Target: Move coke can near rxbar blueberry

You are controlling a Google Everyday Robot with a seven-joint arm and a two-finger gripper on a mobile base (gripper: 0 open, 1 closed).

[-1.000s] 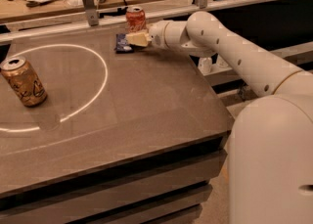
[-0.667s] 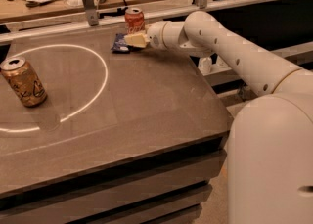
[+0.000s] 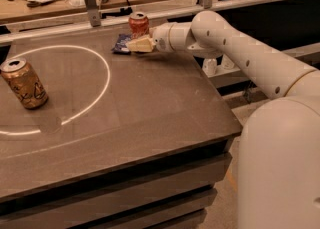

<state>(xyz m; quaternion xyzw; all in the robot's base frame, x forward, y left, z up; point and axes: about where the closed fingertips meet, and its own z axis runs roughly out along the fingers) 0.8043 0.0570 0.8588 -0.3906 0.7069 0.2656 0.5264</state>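
Note:
The coke can (image 3: 138, 24), red with a silver top, stands upright near the table's far edge. The rxbar blueberry (image 3: 120, 43), a flat dark blue wrapper, lies just left of and in front of the can. My gripper (image 3: 140, 44) hovers low over the table, around the can and at the right end of the bar. The white arm reaches in from the right. The gripper's open fingers are still around the can, one in front and one behind.
A gold-brown can (image 3: 23, 83) stands at the table's left, on a white ring of light (image 3: 102, 68). A metal rail (image 3: 90, 3) runs behind the table, with a cluttered bench beyond. The table's right edge (image 3: 220, 98) drops off beside my base.
The gripper has opened and let go of the can. The gripper stays by the bar and around the can, and the coke can has come down onto the table; the gold-brown can has not moved.

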